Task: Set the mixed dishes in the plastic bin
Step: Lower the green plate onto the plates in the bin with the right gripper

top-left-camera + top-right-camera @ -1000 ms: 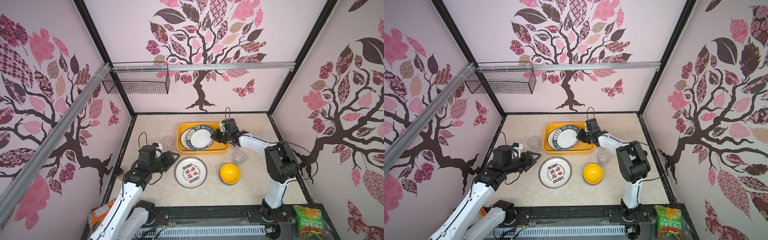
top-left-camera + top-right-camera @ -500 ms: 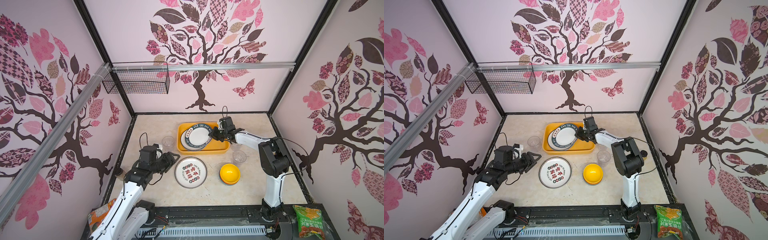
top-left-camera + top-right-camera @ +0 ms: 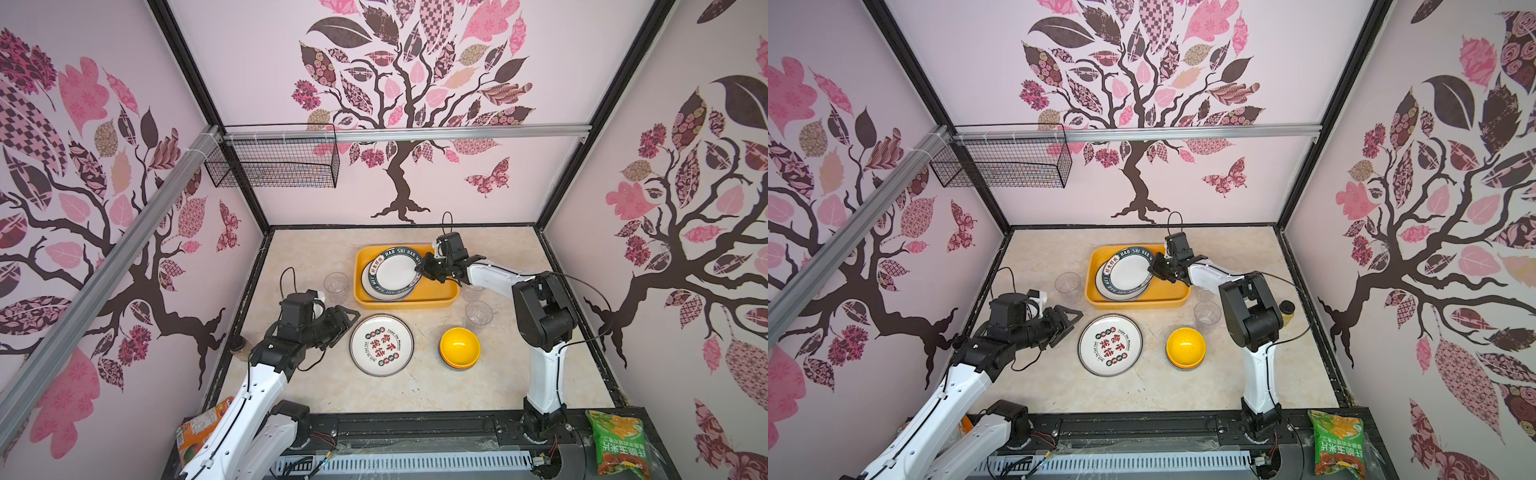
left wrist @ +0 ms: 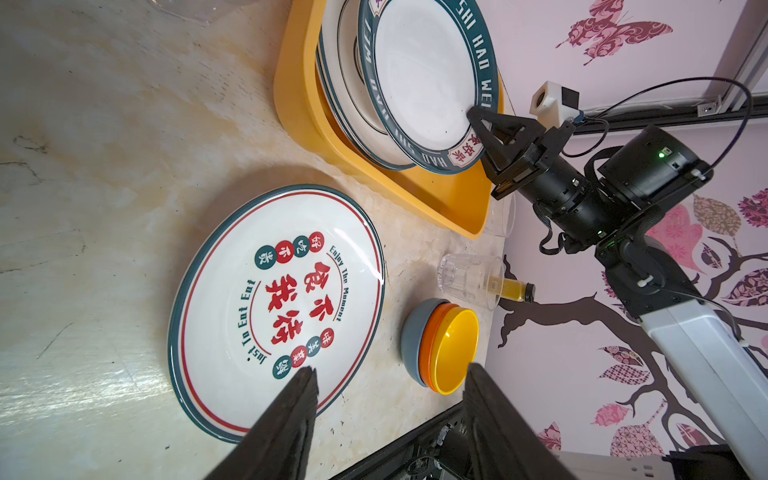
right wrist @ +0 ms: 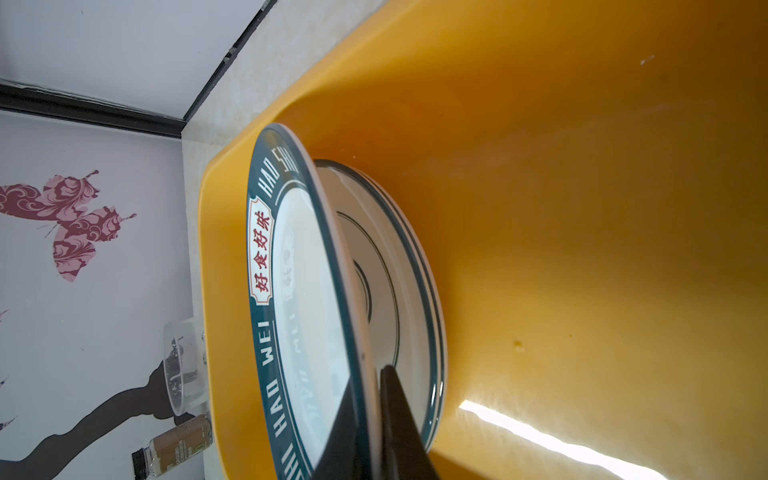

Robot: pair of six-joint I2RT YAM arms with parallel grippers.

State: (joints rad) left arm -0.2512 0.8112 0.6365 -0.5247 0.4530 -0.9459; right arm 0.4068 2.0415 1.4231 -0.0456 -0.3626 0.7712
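Lowering the plate (image 3: 395, 271) onto the stack (image 3: 380, 294) in the bin (image 3: 405, 304) looks like the step in hand, since it hangs tilted with its gripped edge raised.

- Method advised: bring the raised edge down slowly until the plate lies flat. Then part the jaws and draw back level, clear of the bin's wall. A drop from this tilt could chip a rim or shift the stack.
- Plate: round and glossy, with a white centre. The broad dark teal rim is lettered "HAO SHI HAO WEI" and carries a white label with red characters.
- Location: over the bin's left half, above the stack. Whether its far edge touches the stack cannot be told.
- Right gripper (image 3: 420, 270): clamped on the plate's rim, one finger above and one below.
- Left gripper (image 3: 345, 321): jaws apart, holding nothing, just beside the table plate (image 3: 381, 345).
- Outside the bin: the table plate, the bowls (image 3: 459, 348) nested yellow in orange in blue, and the tumblers (image 3: 336, 283).
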